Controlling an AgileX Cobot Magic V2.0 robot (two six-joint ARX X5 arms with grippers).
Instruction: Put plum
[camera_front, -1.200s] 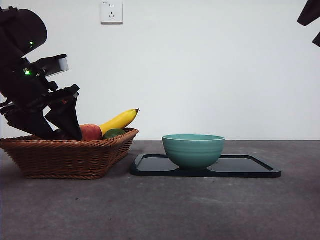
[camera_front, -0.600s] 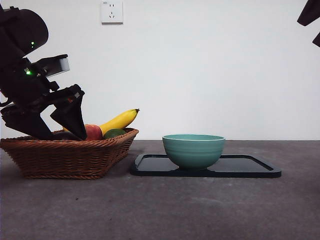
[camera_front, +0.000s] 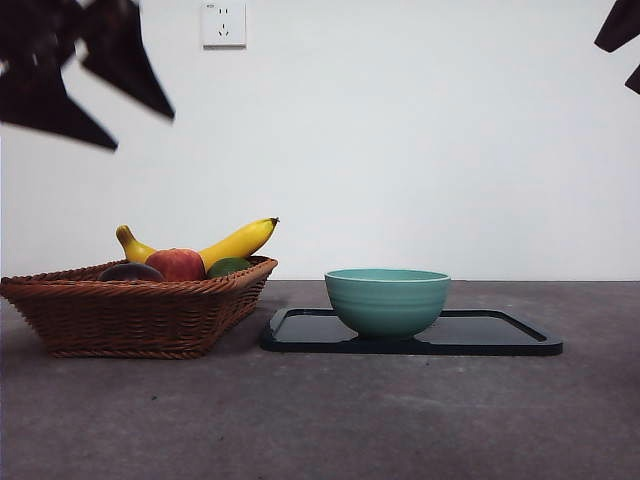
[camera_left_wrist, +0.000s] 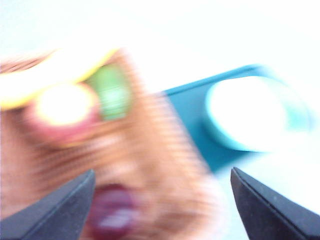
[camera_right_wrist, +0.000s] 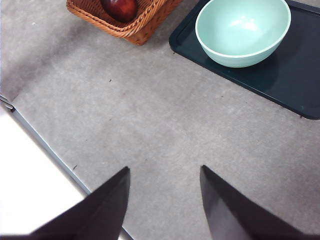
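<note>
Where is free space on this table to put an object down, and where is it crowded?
Free: the grey table in front of the basket and the tray, and the tray's bare part beside the bowl. The bowl looks empty. Crowded: the basket, with plum, red fruit, banana and green fruit.

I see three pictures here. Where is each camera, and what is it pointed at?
Front view: low at table height, looking across at the basket, bowl and tray; left gripper raised at top.
Left wrist view: on the left arm, blurred, looking down past open jaws at the plum.
Right wrist view: on the right arm, above the table; right gripper open.
All share basket, plum, bowl.
</note>
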